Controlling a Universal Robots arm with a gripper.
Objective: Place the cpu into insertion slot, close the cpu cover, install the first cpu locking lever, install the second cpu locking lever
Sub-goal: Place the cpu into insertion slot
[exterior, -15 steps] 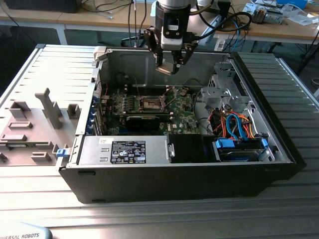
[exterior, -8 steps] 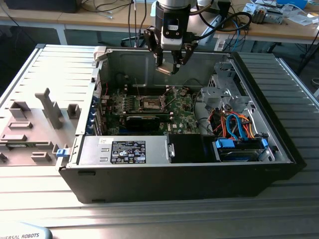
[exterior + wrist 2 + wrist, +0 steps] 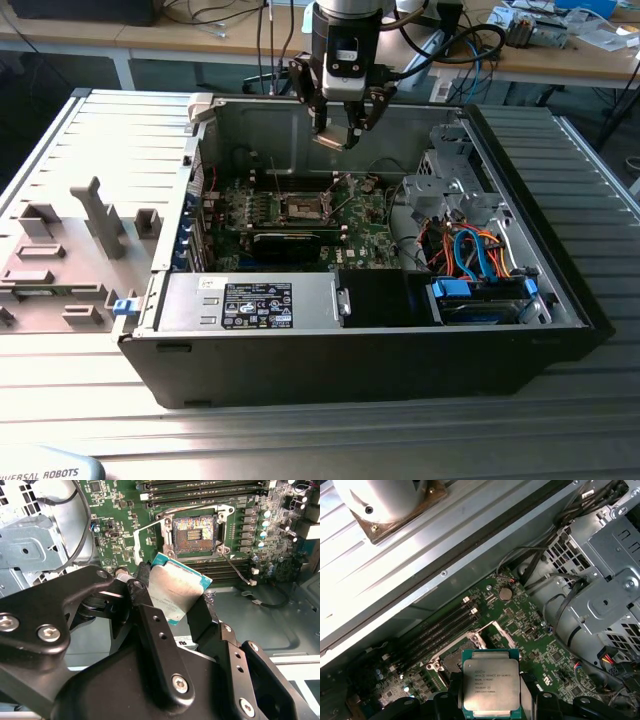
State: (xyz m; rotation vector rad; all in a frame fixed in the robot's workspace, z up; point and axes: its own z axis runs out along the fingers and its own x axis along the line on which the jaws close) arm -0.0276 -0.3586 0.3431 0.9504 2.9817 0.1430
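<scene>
Open case, exterior view: slot mid-board.
Card just at the slot's 6 o'clock, drive cage at 3, power supply at 7; cpu, in the gripper, above at 1.

Silver-grey cpu, green motherboard, orange and blue cables

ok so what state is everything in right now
gripper: shut on the cpu, above the motherboard
cpu: held, not seated
insertion slot: empty, uncovered
cpu cover: swung open, off the insertion slot
computer case: open, inside exposed
</scene>
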